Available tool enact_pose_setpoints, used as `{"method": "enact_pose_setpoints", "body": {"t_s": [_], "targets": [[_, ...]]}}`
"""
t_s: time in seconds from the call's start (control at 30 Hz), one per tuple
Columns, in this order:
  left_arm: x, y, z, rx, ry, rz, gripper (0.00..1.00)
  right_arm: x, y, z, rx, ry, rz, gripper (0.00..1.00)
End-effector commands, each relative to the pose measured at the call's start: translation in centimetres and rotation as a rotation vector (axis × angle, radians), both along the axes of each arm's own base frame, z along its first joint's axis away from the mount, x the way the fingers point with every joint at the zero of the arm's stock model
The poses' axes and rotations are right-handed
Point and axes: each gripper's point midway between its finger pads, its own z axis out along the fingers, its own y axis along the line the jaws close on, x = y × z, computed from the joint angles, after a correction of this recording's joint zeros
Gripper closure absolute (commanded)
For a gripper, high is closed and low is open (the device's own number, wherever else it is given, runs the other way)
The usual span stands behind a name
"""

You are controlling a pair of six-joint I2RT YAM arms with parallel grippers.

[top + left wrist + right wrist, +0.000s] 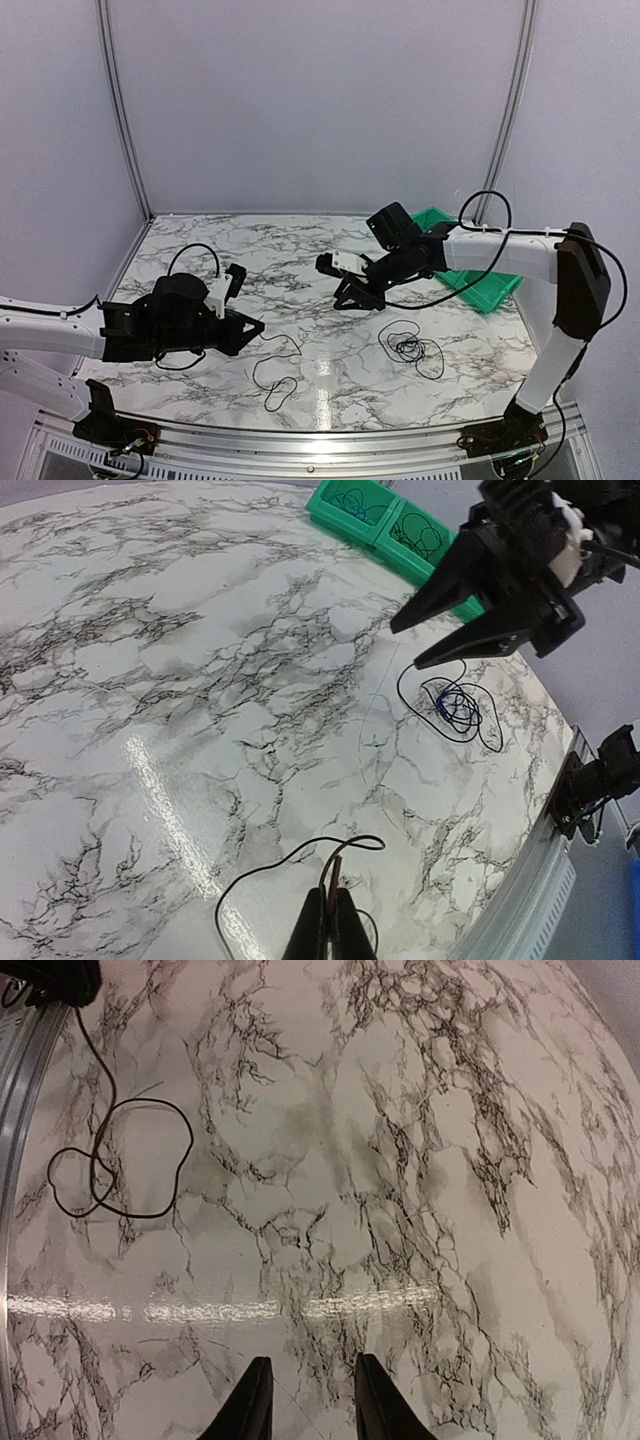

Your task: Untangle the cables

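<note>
My left gripper [337,898] is shut on the end of a thin black cable [290,862], whose bare brownish tip sticks out past the jaws. From the left gripper [258,326] that cable [275,378] trails in loose loops over the marble table, and the same loops [128,1165] show in the right wrist view. A small tangle of black cables with a blue coil [455,702] lies apart to the right, seen from above as a dark tangle [410,348]. My right gripper [313,1392] hovers open over bare marble, holding nothing, up and left of the tangle [347,296].
A green tray [478,282] with two compartments stands at the back right, and coiled wires lie in the tray [385,522]. The table's metal front rail [545,880] runs along the near edge. Grey walls enclose the table.
</note>
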Motion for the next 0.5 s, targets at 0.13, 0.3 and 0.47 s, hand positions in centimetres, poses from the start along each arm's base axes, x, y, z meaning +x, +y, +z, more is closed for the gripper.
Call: {"method": "enact_pose_setpoints", "body": {"t_s": [0.13,0.3,0.47], "targets": [[2.9,0.4,-1.5,0.024,-0.014,0.176,1.00,-7.7,1.7,6.2,0.124,-0.167,0.260,0.71],[3.3,-0.4,-2.7,0.017,0.016,0.186,1.00,-11.3,4.5,4.7,0.089,-0.136,0.368,0.71],[3.5,-0.6,-3.1,0.017,0.027,0.200,1.00,-14.0,6.3,-0.1,-0.023,-0.087,0.474,0.70]]}}
